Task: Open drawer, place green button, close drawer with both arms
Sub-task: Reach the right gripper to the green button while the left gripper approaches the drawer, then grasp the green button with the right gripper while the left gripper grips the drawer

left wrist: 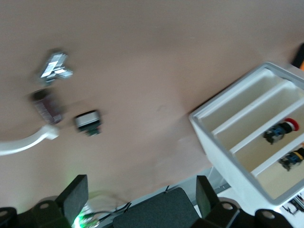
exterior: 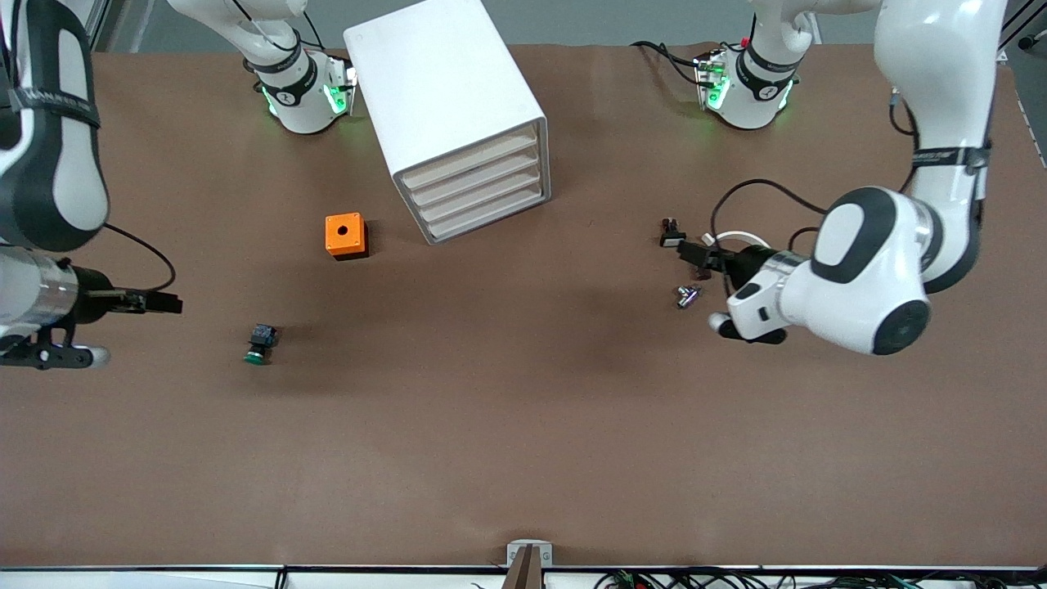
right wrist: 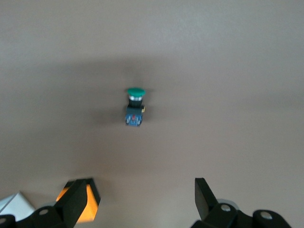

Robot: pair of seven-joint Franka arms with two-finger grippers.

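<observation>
The white cabinet stands at the table's middle, toward the arms' bases. Its lowest drawer is shut, like the three above it. The button, green cap and blue-black body, lies on its side on the mat toward the right arm's end. It also shows in the right wrist view. My right gripper is open and empty, raised beside the button and apart from it. My left gripper is open and empty over small parts at the left arm's end. The cabinet shows in its view.
An orange cube with a hole sits near the cabinet, farther from the front camera than the button; it shows in the right wrist view. A black switch with a white face, a small metal part and a white cable lie by my left gripper.
</observation>
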